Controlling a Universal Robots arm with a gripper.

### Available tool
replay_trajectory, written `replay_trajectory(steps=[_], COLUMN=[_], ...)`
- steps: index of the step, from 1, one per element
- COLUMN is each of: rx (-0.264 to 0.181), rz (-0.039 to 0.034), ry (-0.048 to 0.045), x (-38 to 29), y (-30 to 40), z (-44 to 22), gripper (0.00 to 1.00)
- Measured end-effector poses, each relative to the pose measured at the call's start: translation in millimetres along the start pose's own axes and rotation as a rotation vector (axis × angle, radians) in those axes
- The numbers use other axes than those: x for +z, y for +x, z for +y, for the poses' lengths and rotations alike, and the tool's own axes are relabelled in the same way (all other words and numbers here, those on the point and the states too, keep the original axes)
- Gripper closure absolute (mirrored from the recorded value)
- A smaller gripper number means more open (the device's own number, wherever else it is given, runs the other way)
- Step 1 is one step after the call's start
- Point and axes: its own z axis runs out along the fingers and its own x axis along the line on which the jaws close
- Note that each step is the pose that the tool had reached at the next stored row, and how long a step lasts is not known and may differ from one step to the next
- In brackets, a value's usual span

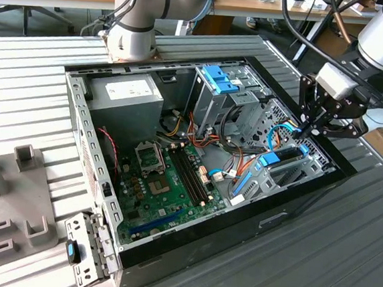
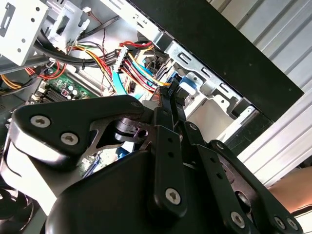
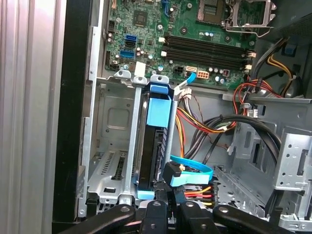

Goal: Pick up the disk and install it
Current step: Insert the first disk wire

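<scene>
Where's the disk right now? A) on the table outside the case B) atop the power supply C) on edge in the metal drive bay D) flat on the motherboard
C: in the first wrist view the disk stands on edge between the metal rails of the drive bay.

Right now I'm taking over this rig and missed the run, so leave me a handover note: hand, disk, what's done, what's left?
The hand is shut, its fingertips drawn together at one end of the disk; whether it pinches anything cannot be told.
The disk stands on edge inside the grey drive bay, at the exterior view's right.
Done: the disk is slotted into the bay.
Left: full seating cannot be confirmed. A blue cable lies beside the disk, and whether it is plugged in cannot be told.
</scene>
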Motion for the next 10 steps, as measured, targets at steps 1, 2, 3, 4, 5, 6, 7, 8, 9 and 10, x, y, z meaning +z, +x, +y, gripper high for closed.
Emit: replay_trajectory(steps=[1, 2, 3, 4, 5, 6, 7, 8, 9, 10], rx=[0.001, 0.001, 0.001, 0.002, 0.003, 0.003, 0.004, 0.005, 0.005, 0.005], rz=[-0.0045, -0.0095, -0.0128, -0.0182, -0.0278, -0.0340, -0.0442, -0.0452, -0.0451, -0.0452], ry=[-0.0015, -0.0023, -0.0027, -0.0023, -0.0013, -0.0006, 0.0000, -0.0002, -0.0003, -0.0003], x=[0.1, 0.1, 0.1, 0.2, 0.2, 0.2, 0.3, 0.2, 0.1, 0.1], y=[0.0, 0.0, 0.0, 0.1, 0.6, 1.1, 2.1, 2.6, 2.9, 3.3], z=[0.0, 0.0, 0.0, 0.0, 0.0, 0.1, 0.2, 0.3, 0.3, 0.4], gripper=[0.84, 0.84, 0.84, 0.84, 0.84, 0.84, 0.84, 0.84, 0.84, 0.84])
